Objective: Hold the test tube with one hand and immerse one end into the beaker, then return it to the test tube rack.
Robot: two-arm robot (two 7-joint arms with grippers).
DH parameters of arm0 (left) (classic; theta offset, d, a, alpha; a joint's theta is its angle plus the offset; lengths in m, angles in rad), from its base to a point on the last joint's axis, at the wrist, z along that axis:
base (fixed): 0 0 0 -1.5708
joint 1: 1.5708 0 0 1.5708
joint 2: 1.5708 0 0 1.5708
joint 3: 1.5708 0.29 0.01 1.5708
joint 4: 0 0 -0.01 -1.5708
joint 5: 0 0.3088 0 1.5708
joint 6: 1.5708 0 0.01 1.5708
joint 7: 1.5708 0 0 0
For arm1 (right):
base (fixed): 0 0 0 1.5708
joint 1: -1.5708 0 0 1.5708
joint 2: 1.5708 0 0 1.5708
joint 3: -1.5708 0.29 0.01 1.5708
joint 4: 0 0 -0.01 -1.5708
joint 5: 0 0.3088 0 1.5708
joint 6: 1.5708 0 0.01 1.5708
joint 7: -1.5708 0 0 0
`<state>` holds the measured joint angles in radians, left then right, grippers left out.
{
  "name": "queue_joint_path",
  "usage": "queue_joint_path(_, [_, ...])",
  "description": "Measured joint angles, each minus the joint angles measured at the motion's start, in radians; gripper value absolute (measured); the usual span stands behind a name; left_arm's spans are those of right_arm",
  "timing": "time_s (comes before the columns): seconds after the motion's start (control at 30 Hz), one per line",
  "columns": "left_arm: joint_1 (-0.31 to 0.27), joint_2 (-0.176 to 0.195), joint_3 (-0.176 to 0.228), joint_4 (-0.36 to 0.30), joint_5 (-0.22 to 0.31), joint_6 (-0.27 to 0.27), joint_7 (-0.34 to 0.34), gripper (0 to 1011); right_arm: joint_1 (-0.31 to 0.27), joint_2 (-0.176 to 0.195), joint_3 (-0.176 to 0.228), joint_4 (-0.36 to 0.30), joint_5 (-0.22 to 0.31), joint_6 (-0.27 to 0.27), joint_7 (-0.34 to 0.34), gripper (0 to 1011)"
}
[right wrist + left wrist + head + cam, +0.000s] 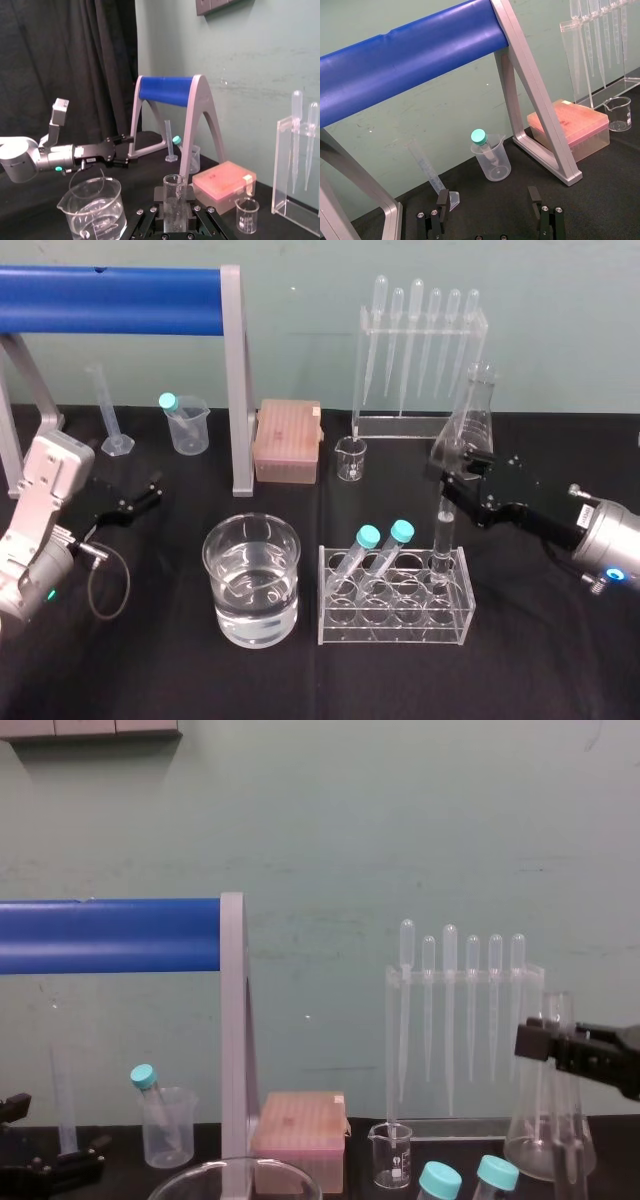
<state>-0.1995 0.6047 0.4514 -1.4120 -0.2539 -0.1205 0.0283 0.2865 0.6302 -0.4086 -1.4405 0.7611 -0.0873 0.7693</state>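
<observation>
Right pincer: the black two-finger pincer on its black forearm reaches in from the right edge of the head view; its fingers are clamped on the upper part of the test tube.
Test tube: the long slim clear glass tube with an open rimmed mouth stands upright, its lower end in the right rear hole of the rack.
Rack: a clear plastic test tube rack sits on the black bench at lower centre-right of the head view.
Beaker: the widest clear glass beaker, part filled with clear liquid, stands just left of the rack at lower centre.
In the way: two teal-capped clear tubes lean in the rack's rear row, between the test tube and the beaker.
Close behind: a clear glass conical flask stands just behind the right pincer, with the clear stand of bulb-topped plastic pipettes behind it.
Further back: a small graduated glass beaker and a pink box, then a cloudy plastic cup and a slim measuring cylinder under a blue bar on a silver frame.
Left pincer: the left arm's black pincer rests low at the left edge of the head view, fingers apart, holding nothing, well apart from the beaker.
</observation>
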Motion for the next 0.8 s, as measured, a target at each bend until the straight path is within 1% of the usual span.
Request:
queue_joint_path(0.3, [0.000, 0.000, 0.000, 0.000, 0.000, 0.000, 0.000, 1000, 0.024, -0.017, -0.030, 0.049, -0.021, 0.008, 0.012, 243])
queue_joint_path(0.53, [0.000, 0.000, 0.000, 0.000, 0.000, 0.000, 0.000, 1000, 0.031, -0.020, -0.039, 0.059, -0.033, 0.020, 0.004, 243])
queue_joint_path(0.8, [0.000, 0.000, 0.000, 0.000, 0.000, 0.000, 0.000, 1000, 0.031, -0.020, -0.038, 0.058, -0.034, 0.020, 0.003, 243])
